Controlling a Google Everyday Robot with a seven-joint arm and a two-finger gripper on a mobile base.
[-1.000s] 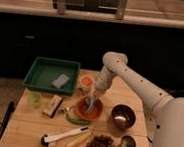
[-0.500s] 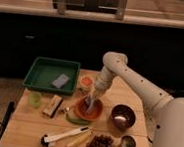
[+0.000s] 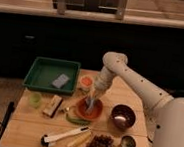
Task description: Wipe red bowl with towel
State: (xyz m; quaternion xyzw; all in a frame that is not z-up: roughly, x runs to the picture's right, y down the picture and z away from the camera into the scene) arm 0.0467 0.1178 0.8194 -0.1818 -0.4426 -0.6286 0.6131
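Observation:
The red bowl [image 3: 90, 109] sits near the middle of the wooden table [image 3: 25, 130]. My gripper [image 3: 90, 103] reaches down into the bowl from the white arm [image 3: 129, 82] on the right. A bluish-grey towel [image 3: 88, 106] shows under the gripper inside the bowl, pressed against the bowl's inside.
A green tray [image 3: 52, 75] with a grey sponge [image 3: 60, 80] stands at the back left. An orange cup [image 3: 86, 82], a small green cup [image 3: 35, 99], a dark bowl [image 3: 122, 116], a brush [image 3: 62, 136], grapes [image 3: 100, 142] and a metal cup [image 3: 127, 142] surround the bowl.

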